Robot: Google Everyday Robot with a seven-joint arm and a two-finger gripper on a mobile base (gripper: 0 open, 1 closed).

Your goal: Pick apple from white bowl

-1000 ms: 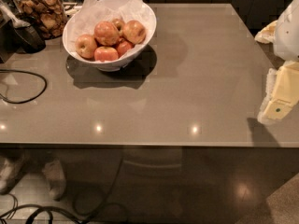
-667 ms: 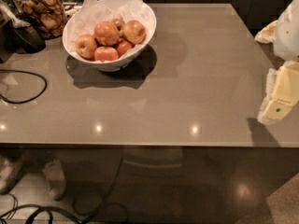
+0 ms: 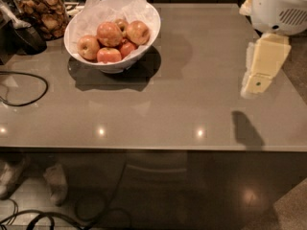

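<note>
Table (image 3: 168,114): grey, glossy, filling most of the camera view. The task's things are grouped at its far left corner; the arm is seen at the right edge.

Arm housing (image 3: 280,8): white and rounded, at the upper right, above the table's far right corner.

White bowl (image 3: 115,65): set upright on the table, far left, lined with crinkled paper (image 3: 144,8). A jar (image 3: 41,8) of brown snacks is noted just beside it on the left, and a dark cable (image 3: 29,87) is looped on the table nearer the front.

Gripper (image 3: 256,80): cream-coloured, hung below the housing over the right side of the table, clear of the surface, as judged from its shadow (image 3: 247,128) cast nearer the front edge. Nothing is seen in it. Whether it is open or closed cannot be told from this view.

Apple (image 3: 109,33): the largest of the fruit, red-orange with pale streaks, seated high in the pile near the bowl's middle and touched by smaller apples around it.

Governing relation: the apple is placed well apart from the gripper, across the table toward the left of the view and somewhat farther back. No long axis is presented, the fruit being round. A long sideways reach, then a descent from above between the bowl's walls, is judged to be required; the task is judged barely begun.
</note>
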